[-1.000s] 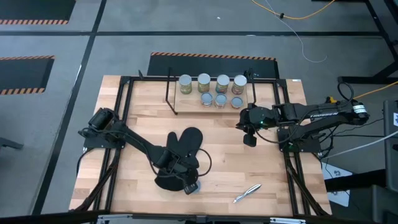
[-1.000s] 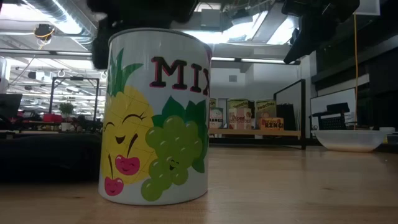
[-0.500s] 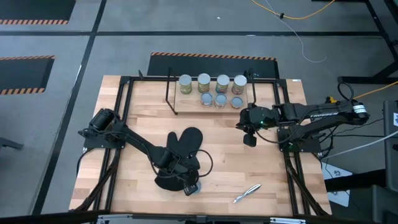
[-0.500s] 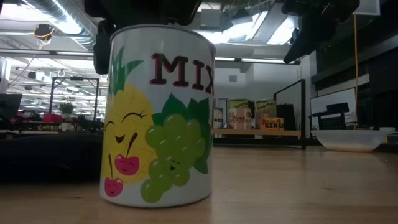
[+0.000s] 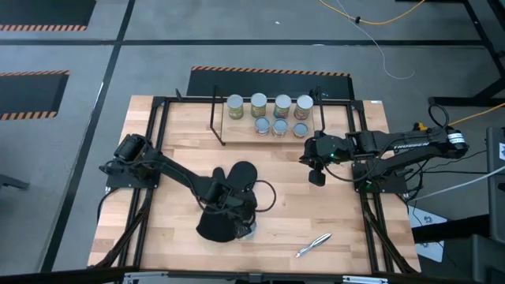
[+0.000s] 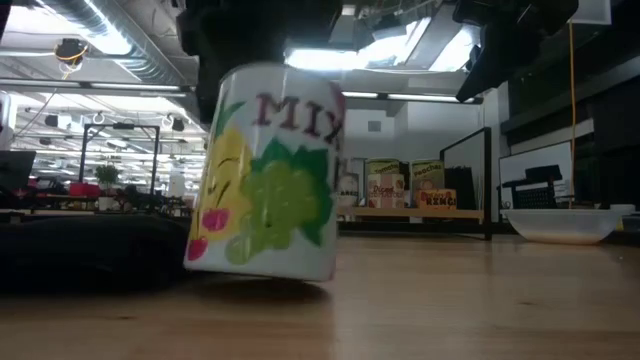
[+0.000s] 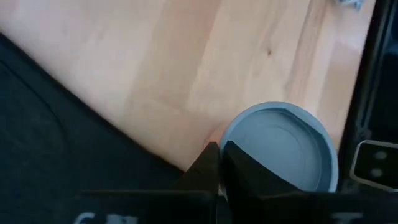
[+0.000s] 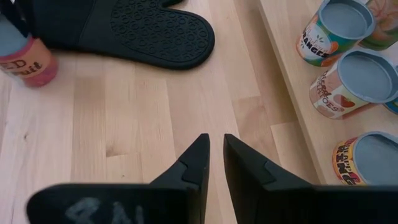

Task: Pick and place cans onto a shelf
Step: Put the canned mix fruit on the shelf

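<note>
A can point(image 6: 270, 170) with a fruit label stands tilted near the table's front, its pale-blue top point(image 7: 286, 143) showing in the left wrist view. My left gripper point(image 7: 221, 149) is shut at that top, with the thin rim between its fingers; from above it point(image 5: 243, 225) covers most of the can. Several more cans point(image 5: 269, 105) stand on the shelf point(image 5: 219, 118) at the far edge. My right gripper point(image 5: 316, 177) hangs over the table's right half, and its fingers point(image 8: 214, 155) stand a narrow gap apart around nothing. My left gripper pinches the can's top at its rim point(image 7: 233, 138) between its two fingers. The fingers slant down from above. The can leans over, one side of its bottom edge point(image 6: 325, 275) on the table and the other side raised.
A black oven mitt lies on the table beside and under my left arm. A silvery pen-like item point(image 5: 313, 244) lies near the front edge. A white bowl point(image 6: 565, 225) shows at the right in the low view. Bare wood lies between the mitt and the shelf.
My left gripper has shut on the can's rim, has rolled, and has swung a little toward the table's right. The can, upright a second ago, is now tipped and has shifted to the right in the low view.
</note>
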`<control>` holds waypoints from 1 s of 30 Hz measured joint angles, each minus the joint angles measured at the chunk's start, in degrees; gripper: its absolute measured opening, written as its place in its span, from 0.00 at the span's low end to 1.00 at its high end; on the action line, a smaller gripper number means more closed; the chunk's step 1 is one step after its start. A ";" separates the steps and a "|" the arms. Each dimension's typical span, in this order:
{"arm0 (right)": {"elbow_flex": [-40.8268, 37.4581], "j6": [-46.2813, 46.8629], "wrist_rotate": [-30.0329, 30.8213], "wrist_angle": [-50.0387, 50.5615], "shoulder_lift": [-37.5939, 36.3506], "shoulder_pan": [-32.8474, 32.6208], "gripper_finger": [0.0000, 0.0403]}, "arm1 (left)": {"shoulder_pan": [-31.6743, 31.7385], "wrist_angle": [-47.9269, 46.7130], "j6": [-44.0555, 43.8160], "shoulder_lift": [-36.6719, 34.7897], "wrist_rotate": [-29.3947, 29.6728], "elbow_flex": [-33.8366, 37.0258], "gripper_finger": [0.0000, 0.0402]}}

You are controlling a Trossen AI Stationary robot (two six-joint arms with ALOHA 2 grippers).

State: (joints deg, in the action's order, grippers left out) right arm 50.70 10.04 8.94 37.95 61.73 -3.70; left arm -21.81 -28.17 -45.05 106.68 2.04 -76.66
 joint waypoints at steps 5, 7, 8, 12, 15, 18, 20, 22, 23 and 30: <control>0.00 -0.01 0.01 0.00 0.00 0.00 0.13 | 2.33 -0.01 9.53 -3.27 0.10 0.09 0.01; -0.01 0.00 0.01 -0.08 0.00 -0.01 0.13 | 3.48 -0.81 14.09 -5.01 -0.14 0.09 0.01; -0.02 -0.01 0.01 -0.13 0.01 -0.01 0.13 | 4.17 -0.73 16.68 -5.85 -0.41 0.09 0.01; -0.02 -0.02 0.03 -0.49 0.04 -0.01 0.13 | 8.16 -2.08 26.59 -9.45 -1.15 0.09 0.01; -0.02 -0.02 0.02 -0.47 0.04 -0.01 0.13 | 12.05 -2.84 33.44 -12.08 -1.14 0.01 0.01; -0.02 0.01 0.03 -0.52 0.02 -0.01 0.13 | 16.58 -3.34 40.28 -14.26 -1.16 0.00 0.01; -0.02 0.07 0.03 -0.51 0.04 0.00 0.13 | 20.00 -3.38 44.97 -15.21 -1.09 -0.03 0.00; -0.03 0.04 0.05 -0.60 0.03 -0.02 0.13 | 23.50 -3.92 49.27 -15.62 -1.00 -0.02 0.00; -0.04 0.02 0.03 -0.53 0.04 -0.02 0.13 | 25.36 -4.39 51.19 -15.83 -0.99 0.00 0.00; -0.04 0.15 0.03 -0.63 0.04 -0.01 0.13 | 37.14 -5.14 61.98 -15.95 -0.99 -0.02 0.00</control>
State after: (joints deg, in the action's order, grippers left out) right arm 50.65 10.20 8.97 37.32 61.78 -3.72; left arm 15.33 -33.31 16.93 90.74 1.05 -76.69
